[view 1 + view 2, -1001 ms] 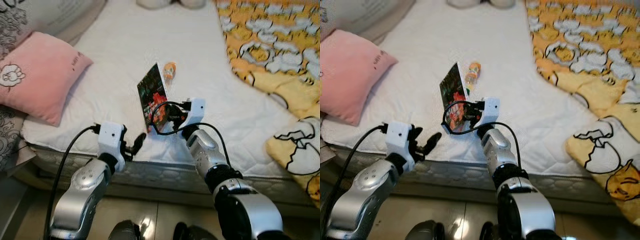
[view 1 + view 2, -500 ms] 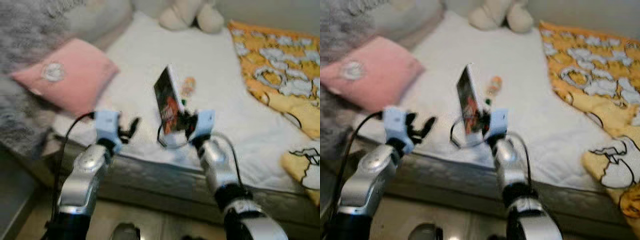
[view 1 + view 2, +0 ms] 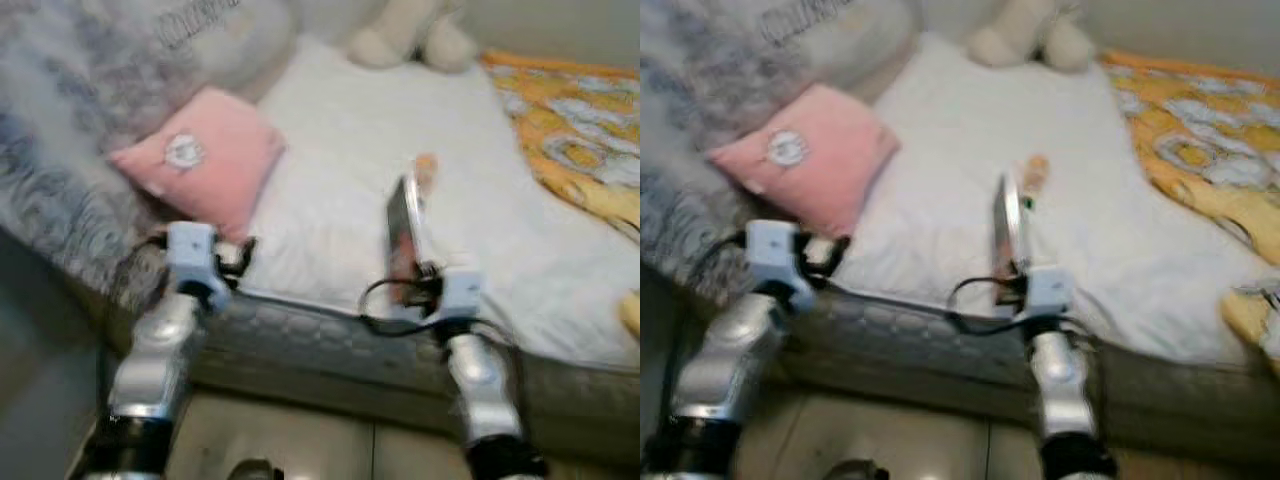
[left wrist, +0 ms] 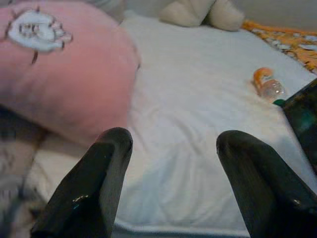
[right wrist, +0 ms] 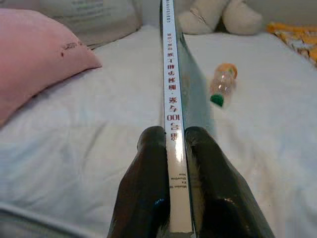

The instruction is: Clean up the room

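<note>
My right gripper (image 5: 174,136) is shut on a thin book (image 5: 171,99), gripping its lower edge. I hold the book (image 3: 404,230) upright and edge-on above the front of the white bed (image 3: 330,150). A small bottle (image 5: 222,85) with an orange label and a green cap lies on the sheet just beyond the book. My left gripper (image 4: 171,144) stands open over the bed's front edge, close to the pink pillow (image 4: 54,74), with nothing between its fingers.
A pink pillow (image 3: 200,160) and grey patterned cushions (image 3: 70,170) lie at the bed's left side. A cream plush toy (image 3: 405,35) sits at the far end. A yellow patterned blanket (image 3: 580,120) covers the right side. Tiled floor (image 3: 330,450) lies below.
The view has swung and blurred, so the camera moved. My right gripper has turned the book from tilted with its cover showing to upright and edge-on. The left gripper stays open.
</note>
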Robot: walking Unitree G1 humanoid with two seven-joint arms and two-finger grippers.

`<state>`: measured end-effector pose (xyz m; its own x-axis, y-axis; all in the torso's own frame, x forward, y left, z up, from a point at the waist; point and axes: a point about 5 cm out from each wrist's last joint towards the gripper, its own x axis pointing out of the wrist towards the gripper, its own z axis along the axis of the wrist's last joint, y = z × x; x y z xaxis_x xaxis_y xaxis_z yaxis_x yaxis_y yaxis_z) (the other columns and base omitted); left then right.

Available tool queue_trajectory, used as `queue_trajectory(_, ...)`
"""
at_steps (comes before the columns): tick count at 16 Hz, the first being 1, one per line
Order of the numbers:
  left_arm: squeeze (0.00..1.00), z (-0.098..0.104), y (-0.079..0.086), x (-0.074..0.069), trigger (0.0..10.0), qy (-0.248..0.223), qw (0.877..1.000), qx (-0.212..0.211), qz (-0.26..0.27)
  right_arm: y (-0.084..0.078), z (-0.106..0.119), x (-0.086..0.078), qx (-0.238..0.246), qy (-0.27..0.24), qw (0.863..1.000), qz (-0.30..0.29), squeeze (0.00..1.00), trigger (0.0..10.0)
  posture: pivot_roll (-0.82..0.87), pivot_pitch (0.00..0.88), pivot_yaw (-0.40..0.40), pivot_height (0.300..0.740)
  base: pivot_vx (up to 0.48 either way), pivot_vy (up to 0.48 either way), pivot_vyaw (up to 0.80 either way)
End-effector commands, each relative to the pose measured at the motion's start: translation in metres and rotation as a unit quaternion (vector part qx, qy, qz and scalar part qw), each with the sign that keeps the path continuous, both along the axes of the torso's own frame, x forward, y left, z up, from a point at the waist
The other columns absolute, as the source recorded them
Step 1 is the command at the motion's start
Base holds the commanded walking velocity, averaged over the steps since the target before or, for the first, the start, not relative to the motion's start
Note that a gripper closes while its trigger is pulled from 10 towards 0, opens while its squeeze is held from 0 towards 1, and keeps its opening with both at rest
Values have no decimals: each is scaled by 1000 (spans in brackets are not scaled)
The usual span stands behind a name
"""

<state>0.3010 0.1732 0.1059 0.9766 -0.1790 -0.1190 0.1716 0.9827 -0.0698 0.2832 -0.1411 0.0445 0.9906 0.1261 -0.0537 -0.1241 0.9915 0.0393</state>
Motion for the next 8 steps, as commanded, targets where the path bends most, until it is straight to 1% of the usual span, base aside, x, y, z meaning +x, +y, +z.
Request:
queue_trajectory(1, 0, 2, -15, 5, 10000, -9, 1000, 1, -20, -4, 20, 6, -21, -53, 998, -1, 0, 0, -24, 0, -10, 740, 0, 0, 0)
queue_trajectory(2, 0, 3, -15, 7, 10000, -13, 1000, 4, -16, -6, 22, 5, -28, -60, 998, -8, 0, 0, -30, 0, -7, 740, 0, 0, 0)
queue_trajectory(3, 0, 6, -14, 10, 10000, -25, 1000, -1, 0, -14, 26, 3, -36, -73, 996, -33, 0, 0, -39, 0, -4, 740, 0, 0, 0)
queue_trajectory(4, 0, 7, -10, 11, 10000, -36, 999, -8, 23, -22, 28, -1, -40, -79, 994, -58, 0, 0, -43, 0, -4, 740, 0, 0, 0)
queue_trajectory(5, 0, 9, -4, 10, 10000, -44, 997, -21, 52, -26, 31, -2, -41, -84, 993, -70, 0, 0, -45, 0, -5, 740, 0, 0, 0)
queue_trajectory(6, 0, 11, 1, 8, 10000, -55, 995, -34, 76, -27, 33, -2, -41, -88, 993, -70, 0, 0, -50, 0, -6, 740, 0, 0, 0)
queue_trajectory(7, 0, 14, 2, 5, 10000, -67, 993, -40, 84, -28, 37, 0, -41, -94, 992, -70, 0, 0, -45, 0, -11, 740, 0, 0, 0)
queue_trajectory(8, 0, 17, -1, 5, 10000, -77, 993, -37, 82, -28, 40, 3, -44, -98, 992, -67, 0, 0, -39, 0, -14, 740, 304, 251, 0)
